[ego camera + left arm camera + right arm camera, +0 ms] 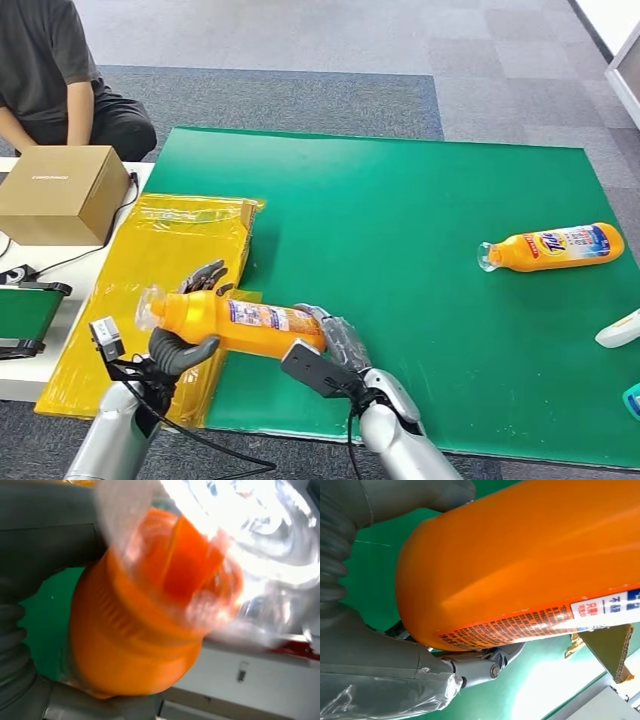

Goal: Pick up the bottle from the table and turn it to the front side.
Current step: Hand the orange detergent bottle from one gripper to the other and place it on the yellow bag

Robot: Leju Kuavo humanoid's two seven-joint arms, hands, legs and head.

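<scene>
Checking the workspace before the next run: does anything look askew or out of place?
A second orange bottle lies toppled on its side on the green mat, far right. The held bottle is gripped horizontally by both the left hand and right hand. No spill visible.

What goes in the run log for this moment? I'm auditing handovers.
orange bottle: horizontal, lifted | left hand: holds neck end | right hand: holds base | second bottle: lying on green mat

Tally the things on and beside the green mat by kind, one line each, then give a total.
Orange bottles: 2, one held bottle between the left hand and right hand, one lying bottle on the green mat
Yellow bags: 1
Cardboard boxes: 1
Total: 4, leaving out the cut-off items at the mat's right edge, too partial to name.
</scene>
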